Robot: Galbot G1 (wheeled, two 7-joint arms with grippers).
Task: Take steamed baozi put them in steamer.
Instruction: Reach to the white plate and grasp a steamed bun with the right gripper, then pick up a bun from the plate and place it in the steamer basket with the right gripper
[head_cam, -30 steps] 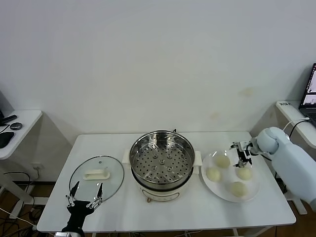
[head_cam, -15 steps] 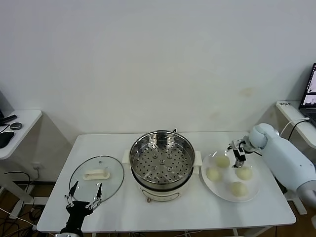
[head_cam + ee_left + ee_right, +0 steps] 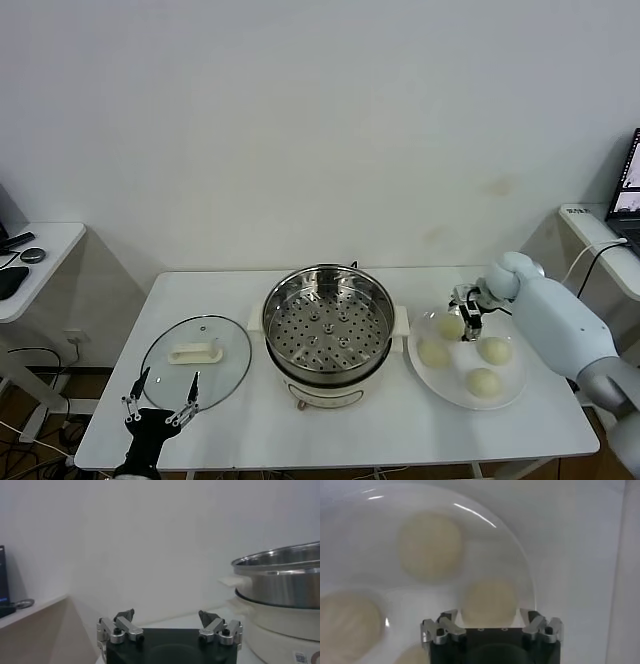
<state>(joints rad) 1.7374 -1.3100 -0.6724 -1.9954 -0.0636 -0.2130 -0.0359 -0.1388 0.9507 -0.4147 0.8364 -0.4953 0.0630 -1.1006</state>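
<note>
Steamer point(image 3: 328, 322) sits mid-table point(image 3: 240, 425), perforated tray bare: no bun in it yet. All four steamed baozi point(image 3: 484, 382) are on the white plate point(image 3: 512, 395), just to the steamer's right. Task progress: nothing transferred; four placements left.

Right pincer point(image 3: 466, 314) is down over the plate's far side, above the bun nearest the steamer at the back point(image 3: 450, 326). In the right wrist view that bun point(image 3: 489, 600) lies between the spread fingers point(image 3: 449, 621), which flank it without clearly touching. Judgement: closing on the first bun is the step in hand; grasp not yet made, bun resting on the plate.

Left pincer point(image 3: 158, 405) is parked at the near left table edge, just in front of the glass lid point(image 3: 196, 352), fingers spread, holding nothing.

Remaining: grip, lift, carry left over the rim, release; repeat for the other three
</note>
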